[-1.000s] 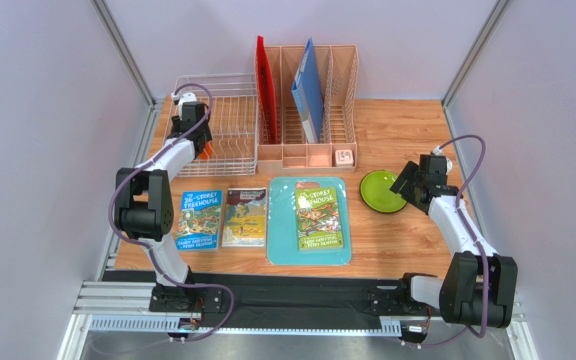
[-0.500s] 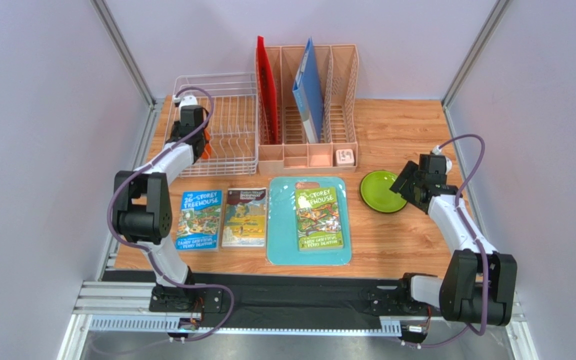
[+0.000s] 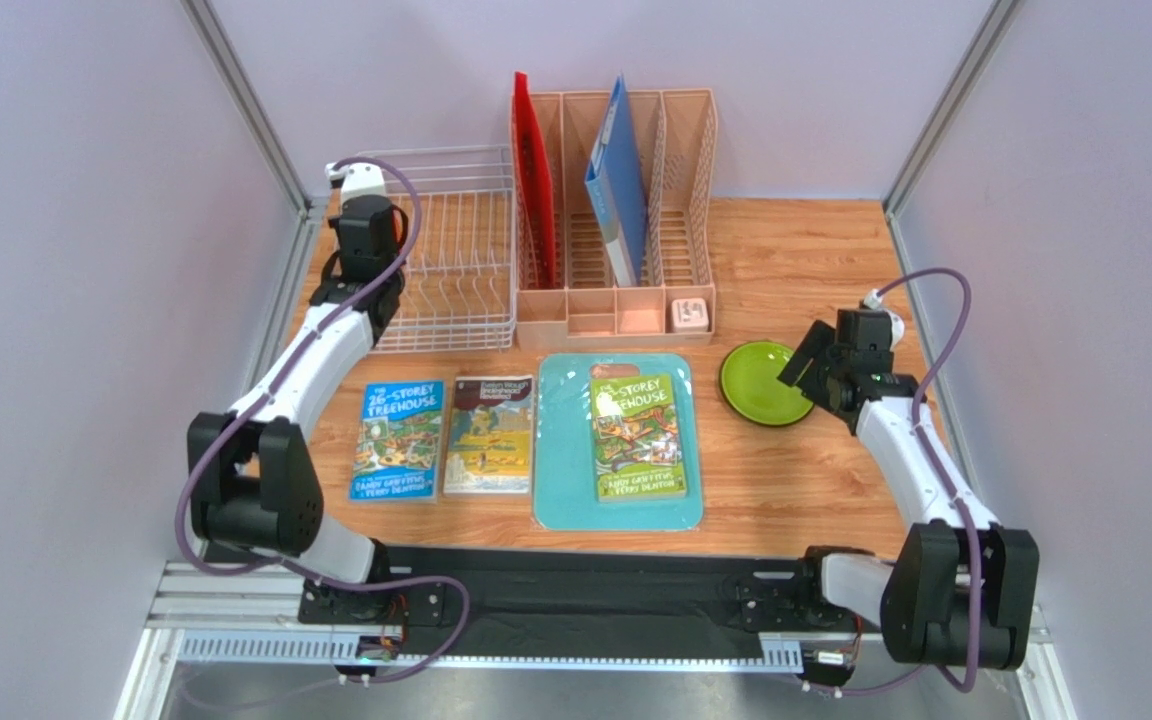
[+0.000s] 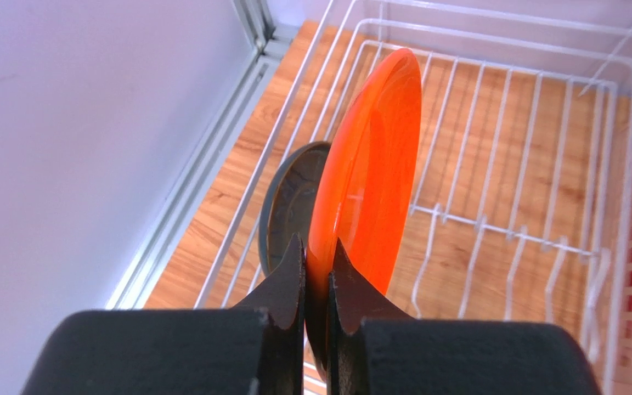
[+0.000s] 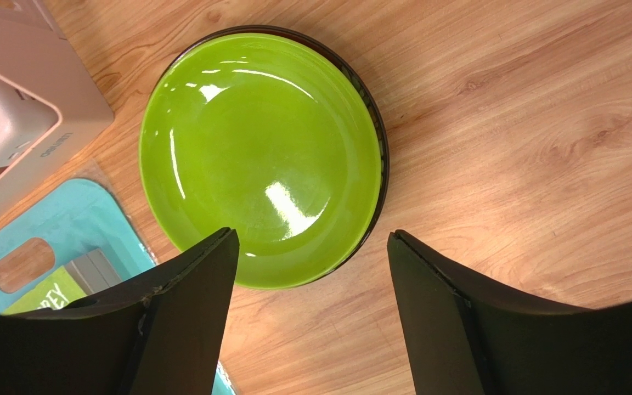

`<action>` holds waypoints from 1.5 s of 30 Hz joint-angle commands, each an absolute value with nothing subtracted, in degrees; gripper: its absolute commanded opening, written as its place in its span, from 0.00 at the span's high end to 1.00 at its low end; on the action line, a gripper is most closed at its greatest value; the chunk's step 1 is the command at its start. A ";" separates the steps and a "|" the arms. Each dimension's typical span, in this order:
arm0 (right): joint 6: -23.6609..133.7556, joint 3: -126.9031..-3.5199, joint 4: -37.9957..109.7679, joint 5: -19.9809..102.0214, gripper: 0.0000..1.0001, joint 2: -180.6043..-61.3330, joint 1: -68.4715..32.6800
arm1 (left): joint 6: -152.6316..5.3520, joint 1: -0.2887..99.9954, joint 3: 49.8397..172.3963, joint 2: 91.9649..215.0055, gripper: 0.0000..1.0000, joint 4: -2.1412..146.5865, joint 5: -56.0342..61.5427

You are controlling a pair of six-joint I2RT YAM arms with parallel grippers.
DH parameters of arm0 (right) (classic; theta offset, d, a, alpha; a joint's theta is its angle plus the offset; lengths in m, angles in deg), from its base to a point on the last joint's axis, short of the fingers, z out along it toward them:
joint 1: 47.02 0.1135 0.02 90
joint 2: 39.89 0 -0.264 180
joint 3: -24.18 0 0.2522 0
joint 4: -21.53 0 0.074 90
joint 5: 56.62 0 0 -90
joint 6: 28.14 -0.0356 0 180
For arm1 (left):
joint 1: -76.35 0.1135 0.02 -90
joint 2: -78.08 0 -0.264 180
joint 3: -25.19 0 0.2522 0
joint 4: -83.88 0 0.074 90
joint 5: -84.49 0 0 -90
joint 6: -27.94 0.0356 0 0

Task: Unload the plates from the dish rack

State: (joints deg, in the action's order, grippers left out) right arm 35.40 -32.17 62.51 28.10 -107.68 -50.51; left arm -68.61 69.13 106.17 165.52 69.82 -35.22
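In the left wrist view the orange plate [image 4: 373, 156] stands on edge, and my left gripper [image 4: 318, 247] is shut on its near rim. A dark teal-grey plate [image 4: 290, 202] stands just behind it on the left, inside the white wire dish rack [image 4: 542, 239]. From above, my left wrist hangs over the left side of the dish rack [image 3: 455, 240] and hides both plates. The lime green plate [image 3: 764, 381] lies flat on the table at the right. My right gripper [image 5: 311, 247] hovers open over the near edge of the green plate [image 5: 262, 156], holding nothing.
A peach-pink file organizer [image 3: 620, 210] with a red and a blue folder stands right of the rack. A small white box [image 3: 690, 312] sits in its front tray. Three books lie in front, one on a teal cutting board [image 3: 617, 443]. A wall runs close along the rack's left.
My left gripper has shut on the orange plate and my left wrist has risen and moved toward the far end of the rack. The right arm has hardly moved.
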 commanded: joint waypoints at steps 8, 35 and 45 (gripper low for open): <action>37.69 -34.93 62.11 42.06 0.22 -93.78 -49.40 | -90.32 67.39 93.65 143.22 1.00 63.08 -11.03; 25.12 -30.01 37.14 60.45 0.22 -105.45 -30.94 | -113.65 40.85 88.51 159.90 1.00 91.20 13.74; 24.77 -28.78 32.30 63.00 0.92 -108.62 -30.59 | -114.44 39.18 90.36 163.33 1.00 93.76 16.11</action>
